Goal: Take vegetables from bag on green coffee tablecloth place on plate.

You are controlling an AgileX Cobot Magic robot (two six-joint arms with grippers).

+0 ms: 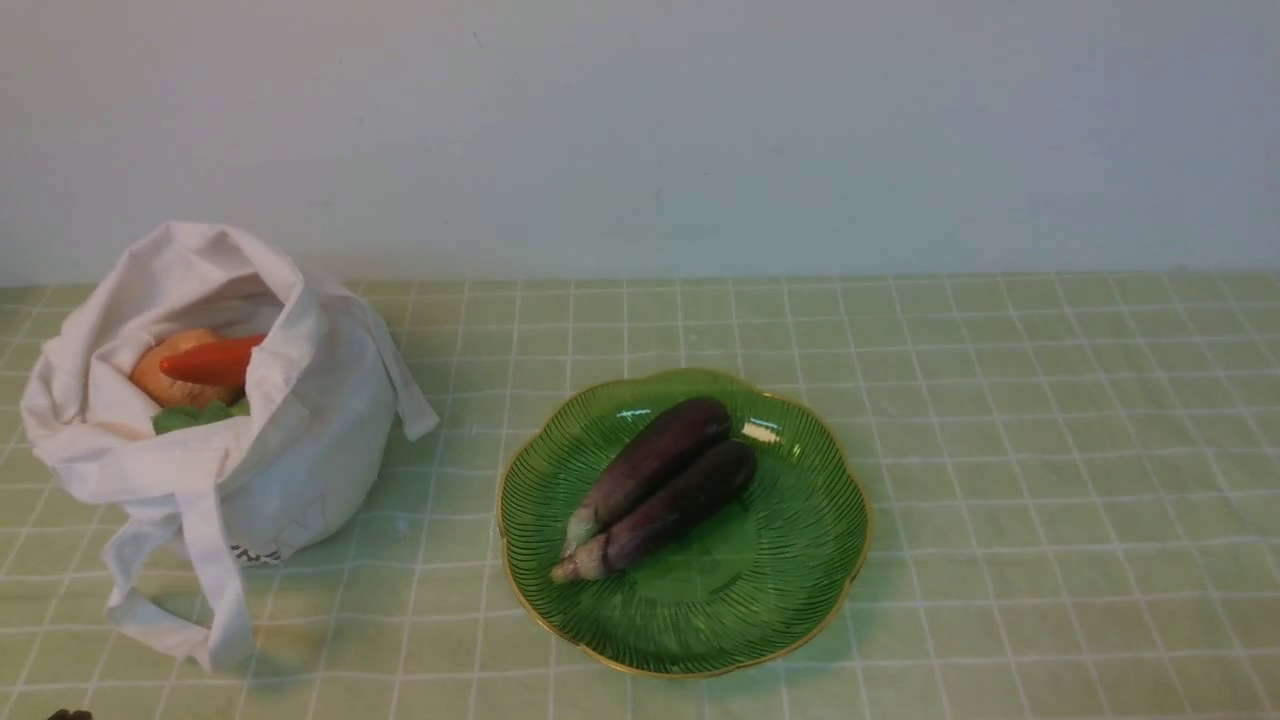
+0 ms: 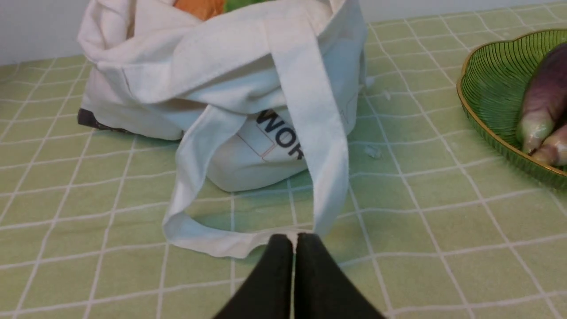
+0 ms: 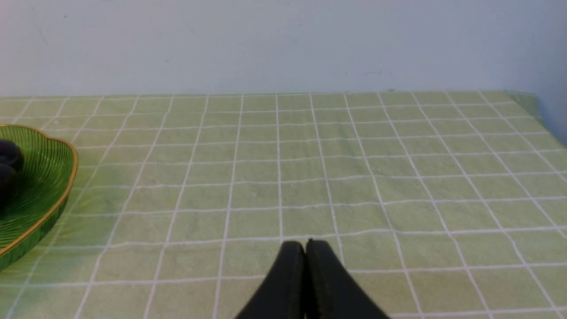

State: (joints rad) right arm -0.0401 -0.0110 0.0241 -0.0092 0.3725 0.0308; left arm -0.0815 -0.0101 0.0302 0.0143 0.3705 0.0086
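Note:
A white cloth bag (image 1: 290,420) stands on the left of the green coffee tablecloth (image 1: 1050,480), its mouth open. Inside show a tan onion (image 1: 165,375), a long orange-red vegetable (image 1: 215,362) and green leafy bits (image 1: 195,415). Two dark purple eggplants (image 1: 660,480) lie side by side on the green glass plate (image 1: 780,590) in the middle. My left gripper (image 2: 294,237) is shut and empty, low over the cloth just short of the bag's (image 2: 248,79) strap loop. My right gripper (image 3: 305,243) is shut and empty, over bare cloth to the right of the plate (image 3: 40,186).
A pale wall runs along the back of the table. The bag's strap handle (image 1: 200,590) trails forward onto the cloth near the front left. The cloth's right edge (image 3: 538,110) shows in the right wrist view.

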